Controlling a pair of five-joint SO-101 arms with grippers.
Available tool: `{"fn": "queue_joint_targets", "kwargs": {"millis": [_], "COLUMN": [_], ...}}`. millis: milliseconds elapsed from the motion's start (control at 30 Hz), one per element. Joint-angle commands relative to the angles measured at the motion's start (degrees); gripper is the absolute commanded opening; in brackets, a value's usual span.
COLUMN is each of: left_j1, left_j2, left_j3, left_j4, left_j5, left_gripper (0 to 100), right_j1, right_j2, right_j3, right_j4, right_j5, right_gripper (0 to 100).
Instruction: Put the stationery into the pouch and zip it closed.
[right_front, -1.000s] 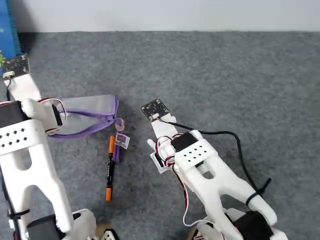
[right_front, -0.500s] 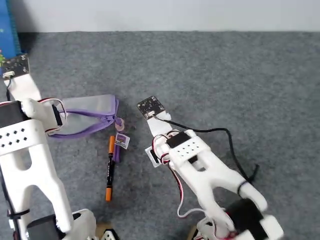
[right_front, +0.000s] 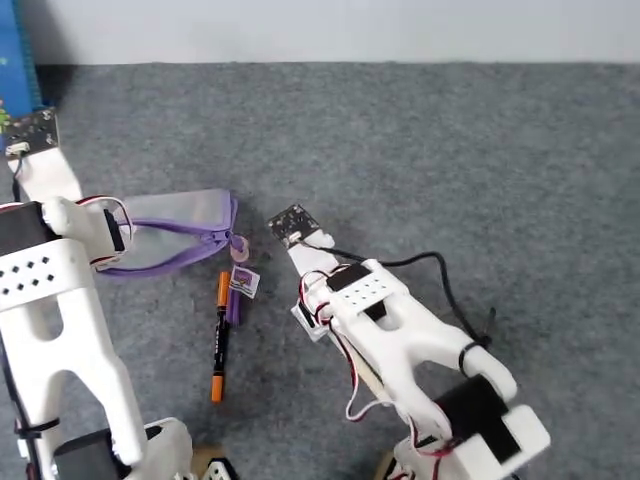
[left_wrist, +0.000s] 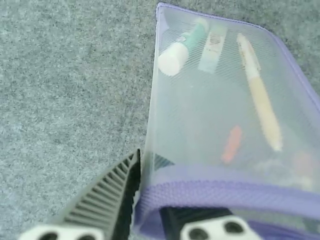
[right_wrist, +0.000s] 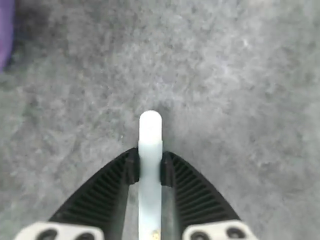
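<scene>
High view: pouch (right_front: 175, 232) lies on the grey surface (right_front: 450, 150) at 9 o'clock of centre, long axis about 9-to-3, purple zip edge on its 6 o'clock side, its 9 o'clock end under the left arm (right_front: 60, 270). Right arm (right_front: 370, 300) sits centre, wrist end toward 11 o'clock; the pouch's 3 o'clock end lies near it at about 9–10 o'clock, so this arm looks the nearer one for loading. Marker (right_front: 218, 340), orange, lies loose at 6 o'clock of the pouch end, long axis 12-to-6, with a tag (right_front: 243, 282) and a purple item (right_front: 233, 308) just beside its 12 o'clock end. Left wrist view: left claw (left_wrist: 150, 185) is clamped on the pouch's zip edge, one jaw outside the mesh, the other seen through it. The pouch is see-through mesh with purple trim; inside are a white-capped tube (left_wrist: 177, 50), a yellow pen (left_wrist: 260, 95) and an orange piece (left_wrist: 231, 145). Right wrist view: right claw (right_wrist: 150, 162) is closed on a white stick (right_wrist: 150, 135), its long axis in line with the jaws, round tip poking out past them over bare surface. Likely next: carry the stick to the pouch mouth, tip first.
</scene>
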Motion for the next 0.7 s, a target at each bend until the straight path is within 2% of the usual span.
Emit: {"fn": "queue_joint_targets", "kwargs": {"millis": [0,200,367,667], "left_j1": [-0.53,-0.53,-0.53,-0.53], "left_j2": [0.79,0.79,0.79,0.79], "left_j3": [0.40,0.40,0.40,0.40], "left_j4": [-0.62,-0.62,-0.62,-0.62], "left_j5": [-0.18,-0.18,-0.18,-0.18], "left_gripper": [1,1,1,1], "right_j1": [-0.57,-2.68,-7.52,-14.11], "right_j2": [-9.89,-28.79,-42.59,-57.80], "right_j3": [-1.76,-1.76,-1.76,-1.49], "right_j4": [6.37,14.81,15.25,1.63], "right_j5": [0.88,0.79,0.70,0.62], "right_gripper": [0.8,0.8,0.8,0.8]}}
